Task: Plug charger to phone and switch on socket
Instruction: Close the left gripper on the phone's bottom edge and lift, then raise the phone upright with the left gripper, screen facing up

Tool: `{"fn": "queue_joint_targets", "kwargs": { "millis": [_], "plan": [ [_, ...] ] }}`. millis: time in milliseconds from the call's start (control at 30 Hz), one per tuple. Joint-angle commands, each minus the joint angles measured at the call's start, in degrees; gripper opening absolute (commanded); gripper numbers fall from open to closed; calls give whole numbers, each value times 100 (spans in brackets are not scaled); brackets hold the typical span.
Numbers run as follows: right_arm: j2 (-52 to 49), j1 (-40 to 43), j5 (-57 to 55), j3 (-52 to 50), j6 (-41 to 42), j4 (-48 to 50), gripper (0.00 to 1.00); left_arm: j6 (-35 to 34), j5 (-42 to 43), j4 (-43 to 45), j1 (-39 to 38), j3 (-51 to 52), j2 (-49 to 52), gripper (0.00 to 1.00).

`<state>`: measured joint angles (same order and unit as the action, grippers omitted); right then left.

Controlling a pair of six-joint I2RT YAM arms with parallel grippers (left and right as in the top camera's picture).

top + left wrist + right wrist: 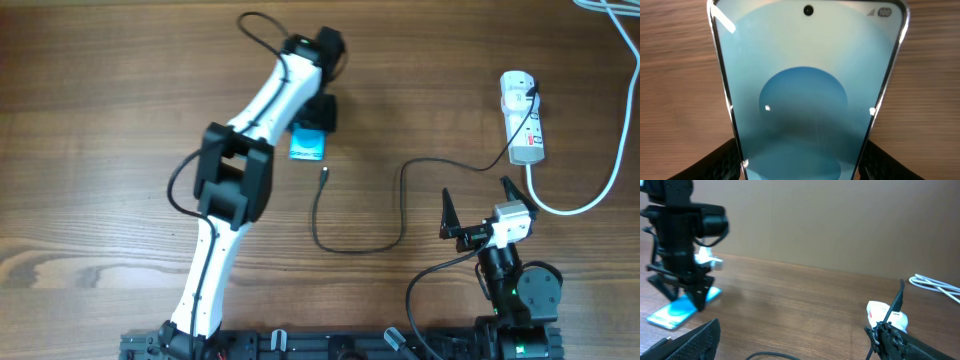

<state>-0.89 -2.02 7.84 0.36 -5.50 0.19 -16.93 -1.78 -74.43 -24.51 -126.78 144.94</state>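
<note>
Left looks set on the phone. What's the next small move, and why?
Probably bring the right gripper across to the tip of the charger. Its jaws stand open near the base, holding nothing, while the connector lies loose on the table just in front of the phone, which the left gripper appears to clamp by both long edges.

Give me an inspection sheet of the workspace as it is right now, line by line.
Surface: wooden table, bare wood.
Job's things: phone screen-up, lit; charger tip lies apart, unplugged; socket far right, switch unreadable.
Clutter: nothing seen.
Grippers: left gripper closed on phone's edges; right gripper open, empty.
Cables: charger loops from socket; white cord runs off the far-right corner.
Surroundings: plain brown wall behind.
</note>
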Motion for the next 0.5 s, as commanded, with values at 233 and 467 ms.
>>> {"fn": "queue_joint_targets", "kwargs": {
  "millis": [233, 467],
  "plan": [
    [61, 35, -35, -7, -50, 22, 100, -308, -138, -378, 1211, 212, 326, 68],
    [61, 35, -35, -7, -50, 22, 100, -306, 289, -273, 1161, 212, 326, 82]
  ]
}}
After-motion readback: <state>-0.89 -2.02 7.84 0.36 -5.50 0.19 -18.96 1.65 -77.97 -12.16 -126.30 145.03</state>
